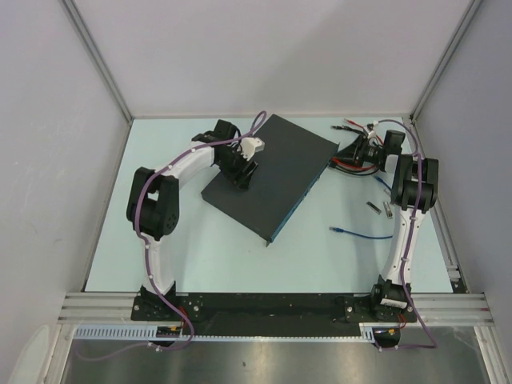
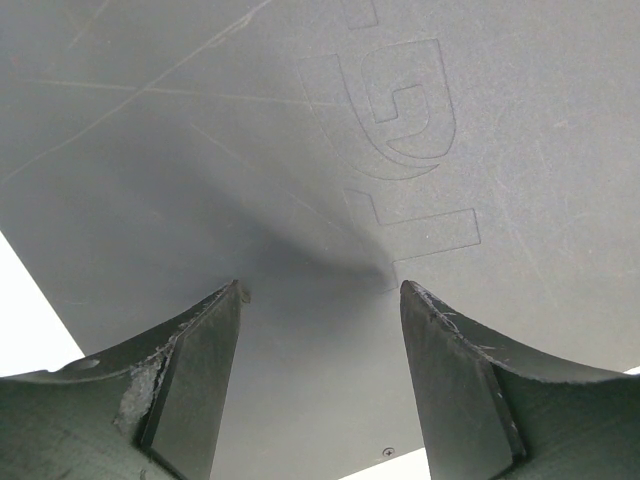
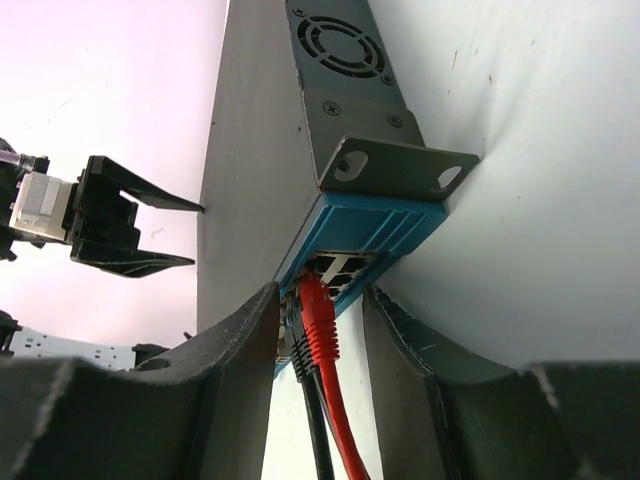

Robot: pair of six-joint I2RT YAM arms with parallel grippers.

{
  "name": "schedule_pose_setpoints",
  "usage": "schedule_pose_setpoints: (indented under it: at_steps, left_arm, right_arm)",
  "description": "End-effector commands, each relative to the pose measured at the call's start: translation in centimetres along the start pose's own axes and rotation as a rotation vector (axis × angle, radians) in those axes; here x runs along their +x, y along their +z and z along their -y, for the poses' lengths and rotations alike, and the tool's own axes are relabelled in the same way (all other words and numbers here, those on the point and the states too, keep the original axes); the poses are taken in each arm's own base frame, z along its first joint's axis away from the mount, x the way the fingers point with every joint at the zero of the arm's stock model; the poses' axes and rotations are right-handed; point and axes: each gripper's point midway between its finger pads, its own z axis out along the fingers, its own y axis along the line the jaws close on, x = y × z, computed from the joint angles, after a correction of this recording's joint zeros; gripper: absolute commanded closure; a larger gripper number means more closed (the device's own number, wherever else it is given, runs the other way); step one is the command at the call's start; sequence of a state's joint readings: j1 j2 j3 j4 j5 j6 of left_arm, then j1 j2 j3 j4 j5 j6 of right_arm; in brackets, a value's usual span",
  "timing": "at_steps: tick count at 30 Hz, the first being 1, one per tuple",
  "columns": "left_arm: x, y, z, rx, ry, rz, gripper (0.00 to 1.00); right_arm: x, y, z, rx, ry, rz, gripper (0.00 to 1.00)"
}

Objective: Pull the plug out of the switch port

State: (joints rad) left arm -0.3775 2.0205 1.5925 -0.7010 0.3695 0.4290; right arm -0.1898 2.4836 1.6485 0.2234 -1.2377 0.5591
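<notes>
The left gripper (image 1: pixel 240 166) is down on the switch (image 1: pixel 276 172), near the box's left end. In the left wrist view its jaws are spread wide and hold nothing. Both fingertips (image 2: pixel 225 300) meet the flat dark-grey top, just below an embossed logo (image 2: pixel 400 110).

The switch lies flat and askew on the pale table (image 1: pixel 240 256), far from the arm bases and about midway across. Its thin blue front edge (image 3: pixel 370 225) faces the near right.

At the far-right end of that edge sits the right gripper (image 3: pixel 320 290). Its jaws are partly spread, one on each side of a red plug (image 3: pixel 315 310) seated in a port of the blue front. A black cable (image 3: pixel 318 440) runs just beside the red one, against the left-hand finger. A pale gap shows between the red plug and the other finger, so the jaws do not pinch it.

Above the ports are a grey mounting ear (image 3: pixel 395 165) and a round fan vent (image 3: pixel 340 45).

Near the right arm, a thin blue cable (image 1: pixel 364 235) lies loose on the table, well apart from the switch.
</notes>
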Motion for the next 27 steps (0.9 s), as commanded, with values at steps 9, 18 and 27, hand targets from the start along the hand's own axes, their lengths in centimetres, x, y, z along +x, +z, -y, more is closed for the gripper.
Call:
schedule_pose_setpoints:
  at_steps: [9,18,27]
  left_arm:
    - [-0.5,-0.3,0.0,-0.018,0.041,-0.002,0.3]
    - [-0.4,-0.2,0.4,-0.016,0.048,-0.009,0.3]
    - [-0.8,0.0,0.7,-0.011,0.057,-0.002,0.3]
  right_arm:
    - [0.8,-0.4,0.5,-0.03,0.012,-0.019,0.57]
    - [0.5,-0.1,1.0,0.025,0.022,0.0,0.62]
    - [0.3,1.2,1.0,0.085,0.054,0.005,0.63]
